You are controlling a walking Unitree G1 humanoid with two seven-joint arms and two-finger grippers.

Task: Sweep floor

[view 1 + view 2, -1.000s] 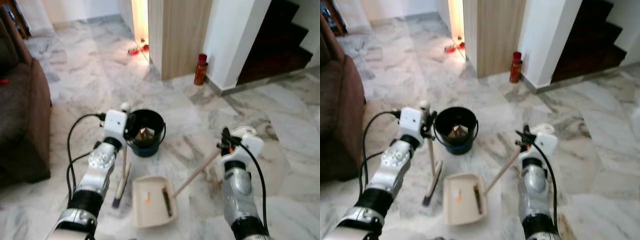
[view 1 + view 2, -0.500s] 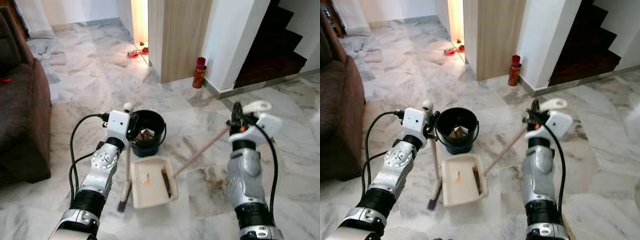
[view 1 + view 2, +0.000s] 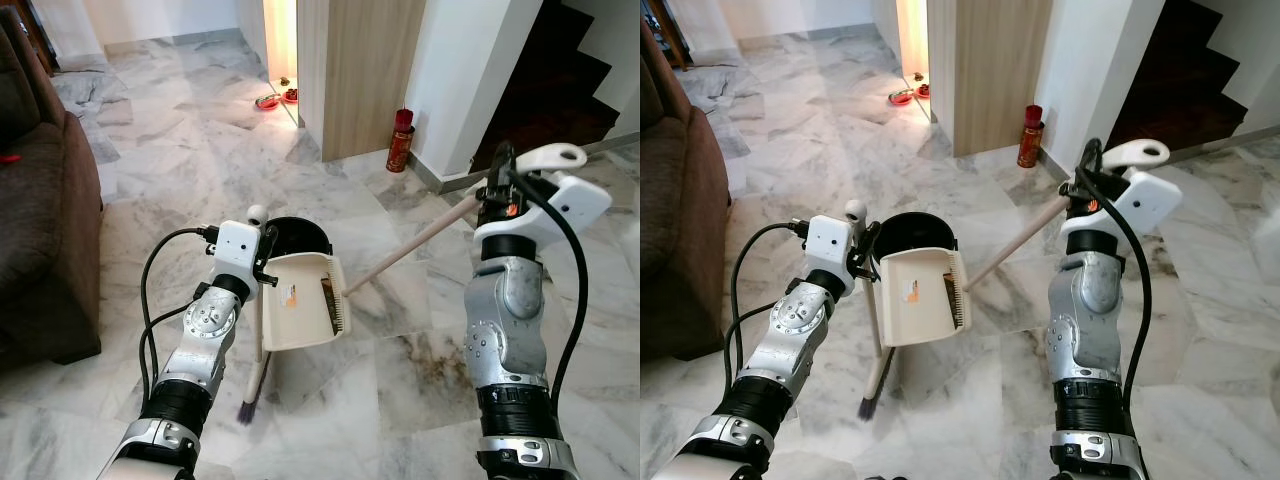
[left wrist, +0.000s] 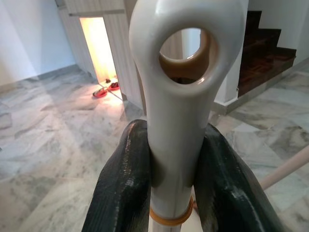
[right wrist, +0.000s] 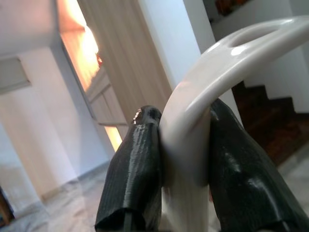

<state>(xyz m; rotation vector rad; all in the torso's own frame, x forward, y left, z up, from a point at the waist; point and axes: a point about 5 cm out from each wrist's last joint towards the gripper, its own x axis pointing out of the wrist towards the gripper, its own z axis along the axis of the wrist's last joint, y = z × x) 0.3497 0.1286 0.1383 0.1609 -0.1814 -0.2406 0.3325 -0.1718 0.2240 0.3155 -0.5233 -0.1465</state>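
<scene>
Key relation: I am holding the dustpan (image 3: 302,315) lifted off the floor, its tray hanging just in front of and partly over the black bucket (image 3: 300,232) at the centre of the frame; the tray's open mouth is facing left, toward the broom, and tipping it into the bucket looks like the coming move.
Long axis: the dustpan's wooden handle (image 3: 410,250) is running from the tray up toward the right of the frame, into my right hand (image 3: 497,196).
Right hand: I am gripping the white loop at the end of that handle, both fingers (image 5: 137,174) closed tight against it.
Left hand: my left hand (image 3: 262,262) is closing its fingers (image 4: 125,179) around the white top of the broom (image 3: 255,345), which is standing nearly upright with its bristles on the floor at lower centre.
Nearer arm: the left hand is sitting right beside the bucket and tray; the right is well apart, steering only through the handle.
Tray: it has a small orange sticker and a dark strip along its comb teeth.
Floor: grey-veined marble (image 3: 180,150), with a brownish stain near my right forearm.
Room: a brown sofa (image 3: 45,230) at the left edge, a wooden panel (image 3: 360,70) at top centre, a red can (image 3: 401,141) by the white wall, dark stairs (image 3: 560,80) at upper right.
</scene>
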